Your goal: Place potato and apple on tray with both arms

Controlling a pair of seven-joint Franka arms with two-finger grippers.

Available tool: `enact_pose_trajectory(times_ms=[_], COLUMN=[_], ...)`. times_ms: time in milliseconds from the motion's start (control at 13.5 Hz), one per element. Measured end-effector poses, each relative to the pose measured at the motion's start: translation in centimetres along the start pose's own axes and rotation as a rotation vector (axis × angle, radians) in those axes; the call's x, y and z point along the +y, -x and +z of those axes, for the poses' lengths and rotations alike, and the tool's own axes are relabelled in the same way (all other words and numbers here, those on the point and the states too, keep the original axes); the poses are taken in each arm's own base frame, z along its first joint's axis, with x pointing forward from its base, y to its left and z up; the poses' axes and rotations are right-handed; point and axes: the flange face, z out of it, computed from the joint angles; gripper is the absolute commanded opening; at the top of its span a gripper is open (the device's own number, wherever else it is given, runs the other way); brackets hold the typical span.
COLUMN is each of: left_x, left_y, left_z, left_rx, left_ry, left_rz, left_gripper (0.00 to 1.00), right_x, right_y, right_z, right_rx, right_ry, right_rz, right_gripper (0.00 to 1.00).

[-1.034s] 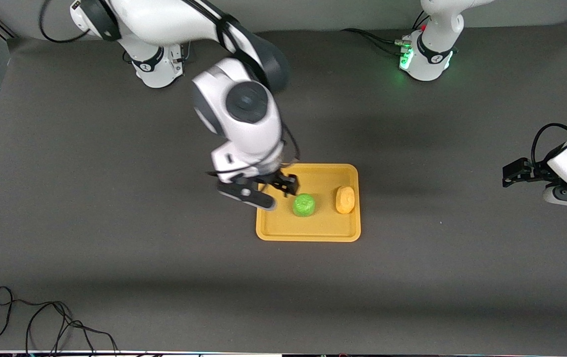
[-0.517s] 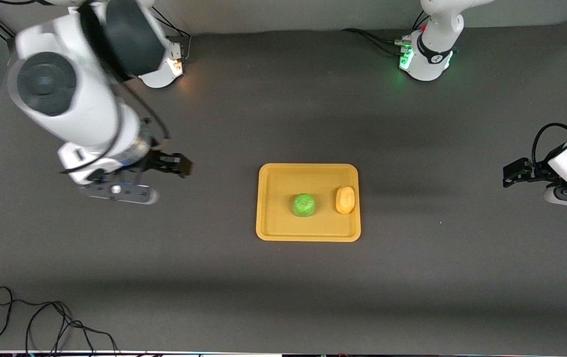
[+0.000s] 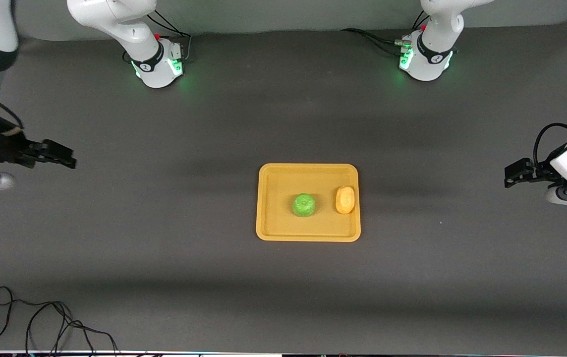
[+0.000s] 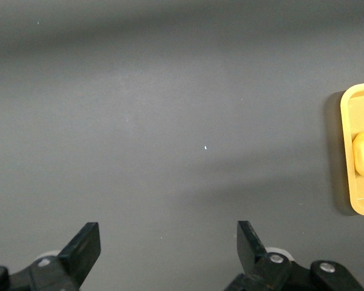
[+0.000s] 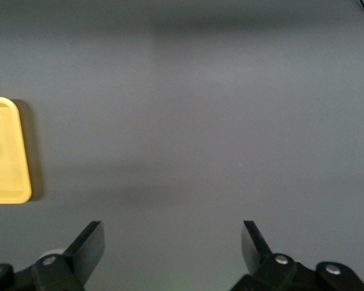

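- While both arms are hanging back at the frame's edges, the table (image 3: 164, 258) is filling nearly the whole front view, its dark grey mat lying bare around the middle.
- The tray (image 3: 273, 228) is sitting just below the centre of the frame, flat on the mat.
- The right gripper (image 3: 58, 157) is hovering over the mat at the middle of the frame's left edge, its fingers (image 5: 88, 245) standing spread wide with nothing between them.
- The left gripper (image 3: 514, 174) is hovering at the middle of the right edge, also spread wide and holding nothing.
- The apple (image 3: 304, 205) is resting in the tray near its middle.
- The potato (image 3: 345, 200) is lying in the tray near the rim at its right in the frame, apart from the apple.
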Motion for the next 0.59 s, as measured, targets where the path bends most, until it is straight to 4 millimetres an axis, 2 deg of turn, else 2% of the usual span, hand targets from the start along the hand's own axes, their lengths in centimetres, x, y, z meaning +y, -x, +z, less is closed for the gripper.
enact_pose_trajectory(times_ms=[74, 221, 591], left_x=[0.0, 0.0, -0.1], left_y=[0.0, 0.0, 0.0], left_z=[0.0, 0.0, 0.1], left_rx=[0.000, -0.001, 0.000], left_ry=[0.000, 0.000, 0.000], left_rz=[0.000, 0.000, 0.000], left_gripper=[1.00, 1.00, 1.00], right_x=[1.7, 3.1, 2.0], right_y=[0.6, 1.3, 1.3], right_z=[0.2, 0.3, -0.2], right_rx=[0.000, -0.004, 0.012], right_ry=[-0.007, -0.014, -0.017], right_rz=[0.012, 0.027, 0.006], right_gripper=[1.00, 1.00, 1.00])
